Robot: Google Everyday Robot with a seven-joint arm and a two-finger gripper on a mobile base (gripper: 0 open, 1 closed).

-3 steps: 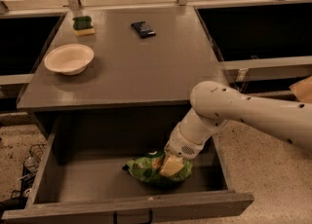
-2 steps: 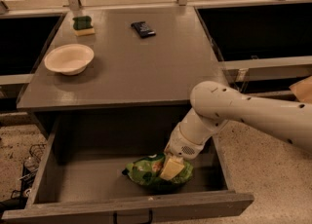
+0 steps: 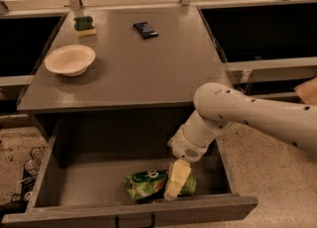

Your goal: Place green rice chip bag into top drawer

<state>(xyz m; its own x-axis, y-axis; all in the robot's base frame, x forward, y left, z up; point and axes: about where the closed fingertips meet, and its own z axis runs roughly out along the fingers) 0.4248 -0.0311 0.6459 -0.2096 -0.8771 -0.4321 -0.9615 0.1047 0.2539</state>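
Observation:
The green rice chip bag (image 3: 148,183) lies low inside the open top drawer (image 3: 74,182), near its front right. My gripper (image 3: 177,180) reaches down from the white arm (image 3: 233,113) and sits right on the bag's right end, covering part of it. The drawer is pulled fully out below the grey table (image 3: 148,68), and its dark handle (image 3: 133,221) shows at the bottom edge.
On the table stand a white bowl (image 3: 70,59) at the left, a green-topped sponge (image 3: 84,26) at the back left and a small dark packet (image 3: 145,29) at the back middle. Dark openings flank the table on both sides.
My gripper has opened and the bag has moved down, toward the drawer's floor and front. The bag now looks flatter.

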